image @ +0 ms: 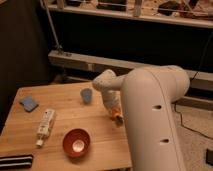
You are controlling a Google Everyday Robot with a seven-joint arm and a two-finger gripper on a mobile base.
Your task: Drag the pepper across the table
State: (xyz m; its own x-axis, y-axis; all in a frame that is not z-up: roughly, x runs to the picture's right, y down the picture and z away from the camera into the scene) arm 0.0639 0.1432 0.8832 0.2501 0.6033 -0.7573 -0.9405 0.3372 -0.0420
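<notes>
Touching the pepper (118, 119) (table's (60, 105) right edge): claw (115, 113).

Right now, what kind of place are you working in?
Probably a lab or workshop: a wooden table set before a metal rack of cluttered shelves, with a cable on the floor. My claw sits at the pepper near the table's right edge.

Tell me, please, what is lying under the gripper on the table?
Under the gripper, at the right edge of the table, a bit of the orange pepper shows. The rest of the pepper is covered by the gripper and the arm.
</notes>
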